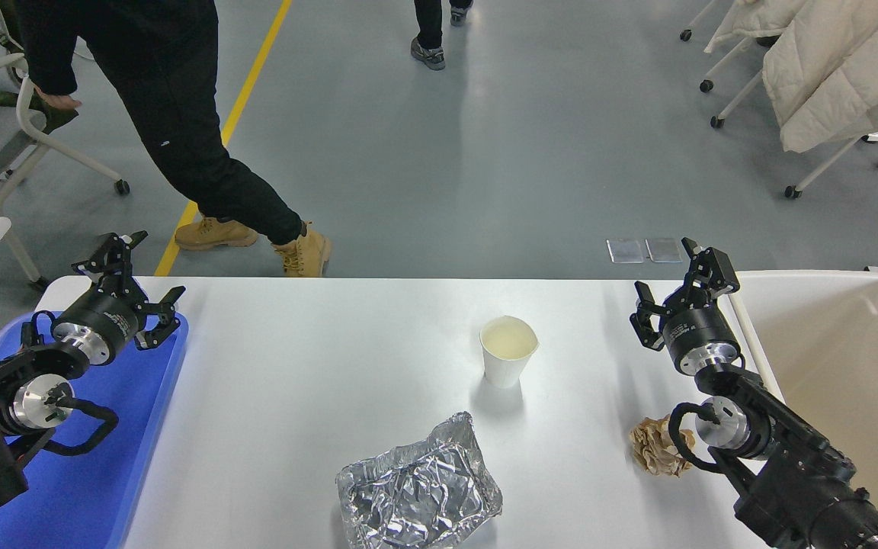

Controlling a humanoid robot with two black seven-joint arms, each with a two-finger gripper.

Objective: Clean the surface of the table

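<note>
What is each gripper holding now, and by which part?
Nothing is held. The left gripper is open over the blue tray; the right gripper is open above the table surface, apart from the paper cup.

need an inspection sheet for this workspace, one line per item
surface: white table, no spills seen
job's things: paper cup upright; foil tray at near edge; crumpled brown paper beside right arm
clutter: blue tray at left, cream bin at right
grippers: left tool open over the blue tray; right tool open, empty
cables: black loop at each wrist
surroundings: person walking, chairs, coats
</note>
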